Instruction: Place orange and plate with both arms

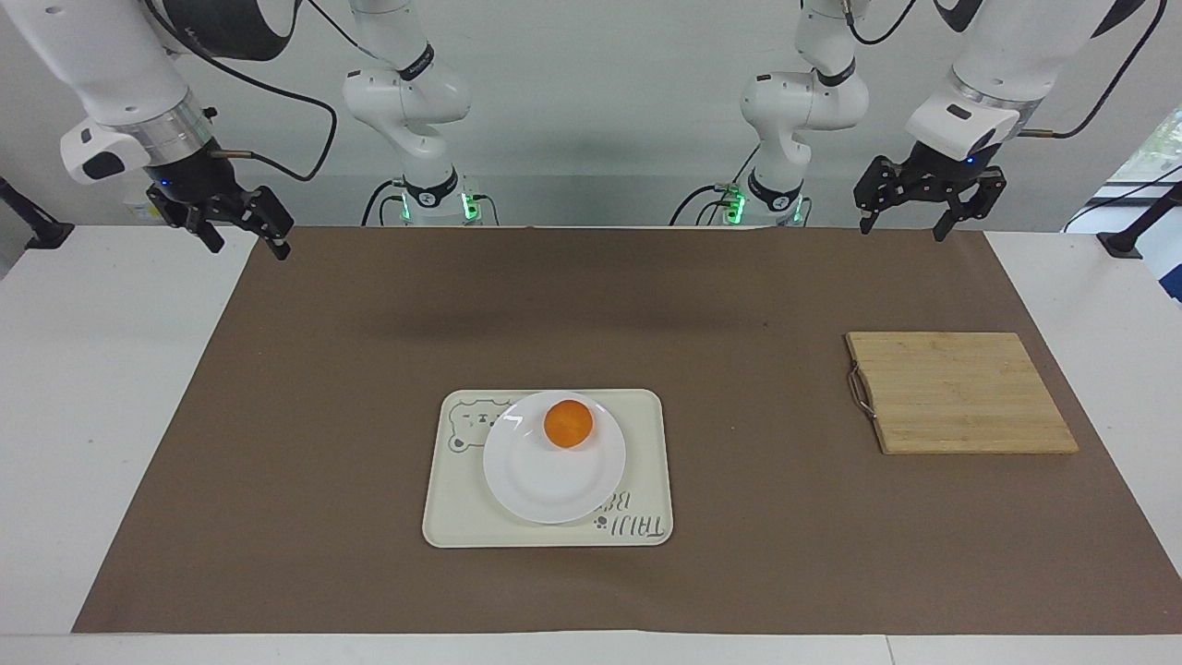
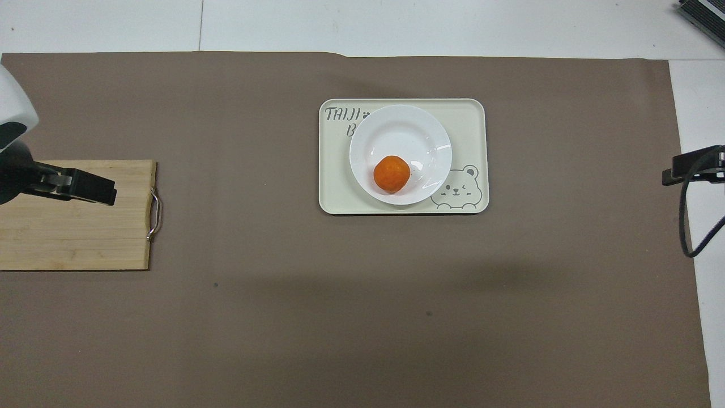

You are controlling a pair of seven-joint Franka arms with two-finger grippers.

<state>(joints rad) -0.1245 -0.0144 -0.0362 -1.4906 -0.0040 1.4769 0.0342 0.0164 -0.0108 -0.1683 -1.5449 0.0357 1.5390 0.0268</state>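
Observation:
The orange [image 1: 568, 422] lies on the white plate [image 1: 554, 485], toward the plate's rim nearer the robots. The plate sits on a cream tray [image 1: 646, 462] in the middle of the brown mat. In the overhead view the orange [image 2: 391, 174] shows on the plate [image 2: 402, 130]. My right gripper [image 1: 251, 249] is open and empty, raised over the mat's corner at the right arm's end; it shows at the overhead view's edge [image 2: 679, 170]. My left gripper [image 1: 900, 231] is open and empty, raised at the left arm's end, and shows over the board in the overhead view [image 2: 96, 190].
A wooden cutting board [image 1: 960, 392] with a metal handle lies toward the left arm's end of the table. The tray [image 2: 467, 124] bears a bear drawing and lettering. The brown mat [image 1: 323, 416] covers most of the white table.

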